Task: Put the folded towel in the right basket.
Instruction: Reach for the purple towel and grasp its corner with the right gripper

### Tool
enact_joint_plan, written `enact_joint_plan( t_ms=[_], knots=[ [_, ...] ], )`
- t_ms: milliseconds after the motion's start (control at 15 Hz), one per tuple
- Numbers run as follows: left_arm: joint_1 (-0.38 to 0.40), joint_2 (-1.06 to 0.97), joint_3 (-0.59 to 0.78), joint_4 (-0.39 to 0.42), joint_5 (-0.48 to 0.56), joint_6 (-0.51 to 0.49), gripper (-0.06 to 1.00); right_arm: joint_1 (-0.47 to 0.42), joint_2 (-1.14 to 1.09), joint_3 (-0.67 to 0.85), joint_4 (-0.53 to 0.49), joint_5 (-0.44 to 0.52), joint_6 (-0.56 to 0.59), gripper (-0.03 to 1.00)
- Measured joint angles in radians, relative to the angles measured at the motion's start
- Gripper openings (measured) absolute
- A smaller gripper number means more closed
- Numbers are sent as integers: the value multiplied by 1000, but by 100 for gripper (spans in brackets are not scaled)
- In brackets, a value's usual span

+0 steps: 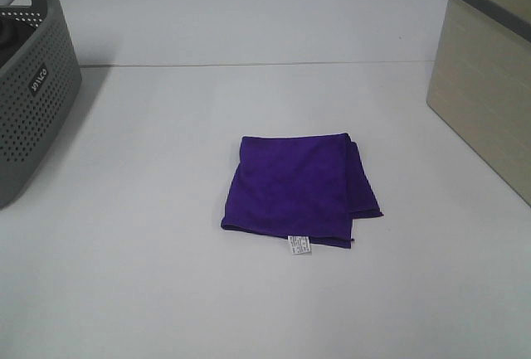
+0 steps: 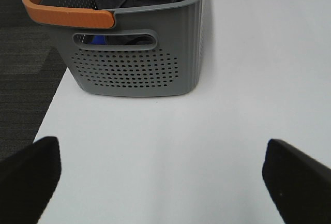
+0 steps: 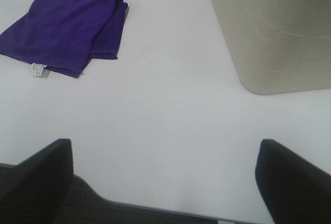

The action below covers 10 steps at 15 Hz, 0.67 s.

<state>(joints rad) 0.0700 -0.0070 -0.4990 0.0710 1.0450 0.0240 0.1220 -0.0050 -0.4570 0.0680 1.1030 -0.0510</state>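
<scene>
A folded purple towel [image 1: 297, 189] with a white tag lies flat on the white table, in the middle of the exterior view; it also shows in the right wrist view [image 3: 64, 30]. The right basket [image 1: 489, 77] is beige with a grey rim, at the table's right edge; its beige wall shows in the right wrist view [image 3: 274, 38]. My right gripper [image 3: 165, 182] is open and empty, near the table's front edge, apart from the towel. My left gripper [image 2: 165, 180] is open and empty over bare table. Neither gripper shows in the exterior view.
A grey perforated basket [image 1: 29, 85] stands at the left edge. In the left wrist view this basket [image 2: 134, 58] has an orange handle and dark cloths inside. The white table [image 1: 166, 276] ends beside dark floor [image 2: 23, 79].
</scene>
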Motion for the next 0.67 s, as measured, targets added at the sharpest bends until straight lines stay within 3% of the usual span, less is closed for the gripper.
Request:
enact_joint_plan(
  t_ms=[533, 667],
  knots=[
    [0, 0, 0, 0, 0, 0, 99, 0, 38, -12, 4, 23, 30, 92],
    [0, 0, 0, 0, 0, 0, 99, 0, 261, -123, 15, 81, 42, 92]
  ],
)
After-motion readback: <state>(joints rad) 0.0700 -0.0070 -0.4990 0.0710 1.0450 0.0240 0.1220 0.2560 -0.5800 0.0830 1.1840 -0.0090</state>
